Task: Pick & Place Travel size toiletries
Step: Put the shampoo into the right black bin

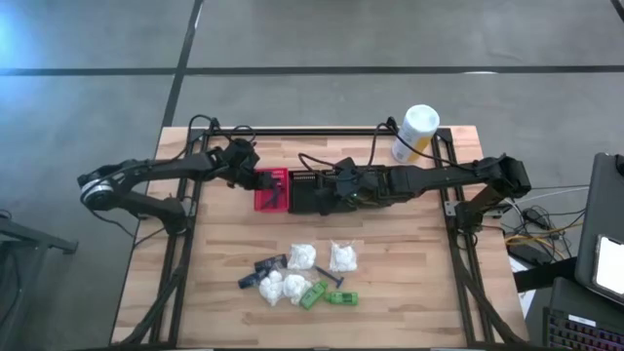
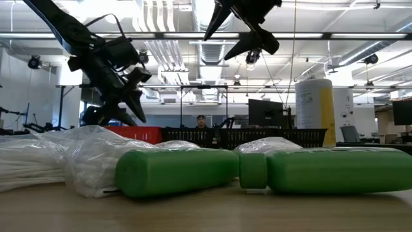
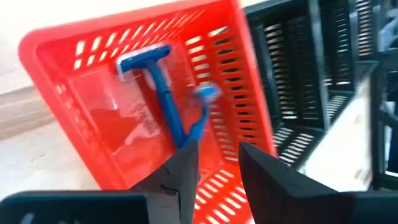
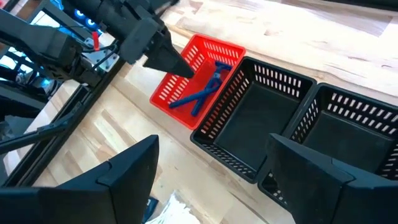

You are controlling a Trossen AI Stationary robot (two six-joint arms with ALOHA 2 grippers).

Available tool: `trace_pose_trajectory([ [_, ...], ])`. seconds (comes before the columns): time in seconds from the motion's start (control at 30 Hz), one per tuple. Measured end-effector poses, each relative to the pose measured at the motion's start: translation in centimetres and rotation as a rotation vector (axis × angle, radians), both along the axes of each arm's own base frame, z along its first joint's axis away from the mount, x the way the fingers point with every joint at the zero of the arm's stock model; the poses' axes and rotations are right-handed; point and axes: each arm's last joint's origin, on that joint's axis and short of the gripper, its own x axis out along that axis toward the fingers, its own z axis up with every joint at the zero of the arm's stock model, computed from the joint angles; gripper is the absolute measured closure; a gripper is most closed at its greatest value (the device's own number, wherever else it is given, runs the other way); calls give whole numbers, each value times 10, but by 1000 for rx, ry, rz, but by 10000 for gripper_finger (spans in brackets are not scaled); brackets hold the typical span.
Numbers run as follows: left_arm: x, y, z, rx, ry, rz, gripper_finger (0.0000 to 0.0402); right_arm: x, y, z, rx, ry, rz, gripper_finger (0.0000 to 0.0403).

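Where two blue razors (image 4: 202,93) lie crossed inside the red basket (image 4: 177,79), the left gripper (image 3: 214,158) hangs just above them, its fingers parted by a narrow gap and holding nothing. Beside the red basket stand three black baskets (image 4: 261,127). Over these the right gripper (image 4: 211,174) hovers with its fingers spread wide and empty. Near the table's front edge lie the remaining toiletries: white wrapped bundles (image 1: 300,256), green bottles (image 1: 314,293) and what seem to be dark razors (image 1: 265,265).
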Motion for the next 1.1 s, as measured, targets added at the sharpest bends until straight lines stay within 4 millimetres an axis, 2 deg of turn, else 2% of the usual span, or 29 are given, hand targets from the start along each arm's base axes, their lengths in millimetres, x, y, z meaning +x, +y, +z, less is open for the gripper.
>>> trace_pose_trajectory([
  [0.13,-5,-4,16,72,-67,-29,282,-2,-1,-4,4,47,5,124],
  [0.3,-16,-12,42,196,-173,-70,282,-3,1,-18,45,167,87,132],
  [0.47,-29,-20,63,294,-266,-87,282,4,17,-39,90,259,187,144],
  [0.6,-39,-27,75,335,-317,-87,282,6,30,-46,99,278,223,154],
  [0.87,-54,-37,82,370,-329,-103,282,2,63,-47,132,287,329,167],
  [1.1,-59,-40,69,359,-307,-108,282,-5,92,-49,226,272,291,159],
])
